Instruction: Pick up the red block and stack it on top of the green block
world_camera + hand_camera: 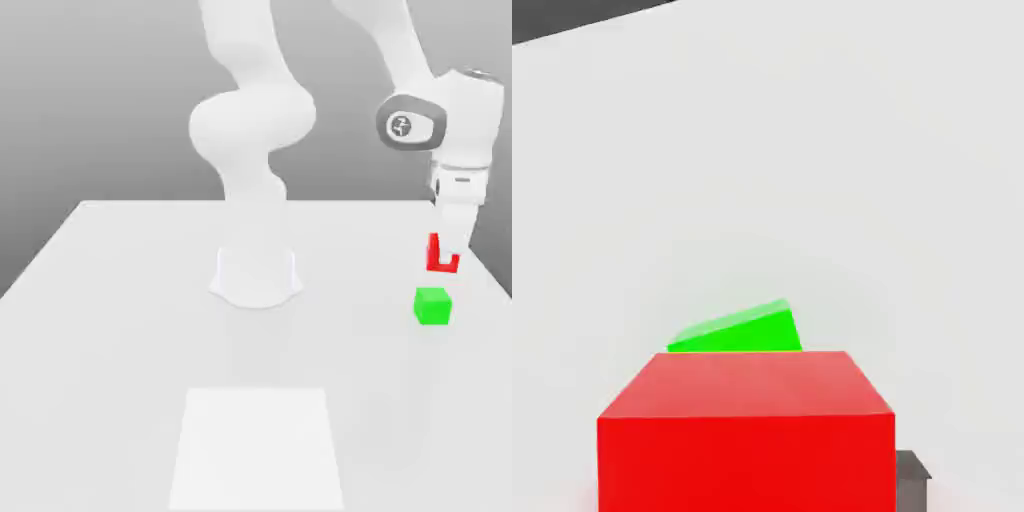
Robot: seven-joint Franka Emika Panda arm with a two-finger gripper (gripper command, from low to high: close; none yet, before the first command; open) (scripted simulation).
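- I have the red block (440, 256) clamped between my two fingers, lifted clear of the white table (120, 330); my gripper (442, 250) hangs toward the exterior view's right, with one pale finger (450, 228) partly covering the block's face.
- The green block (432, 305) sits flat on the table just below the red one, apart from it, with a gap of air between them.
- In the hand view the red block (747, 430) fills the near foreground and the green block (740, 331) peeks out beyond its far edge, so I judge the two are roughly lined up but perhaps not squarely.
- I judge the red block to be light and stiff: a small plain cube with matte faces that should not deform under my squeeze.
- Flat parallel sides make the best hold, and that is where I have it, on two opposite faces; a hold by the corners would let it twist.
- Matte faces should give fair friction, so I expect little slip, though a smooth cube can rotate if pinched off-centre.
- Nothing here looks fragile; the risk is rather of nudging the green block, which is equally small and probably just as light.
- The next move calls for centring over the green block and lowering gently before letting go.
- A dark corner (912, 478) shows beside the red block in the hand view; I cannot tell what it is.
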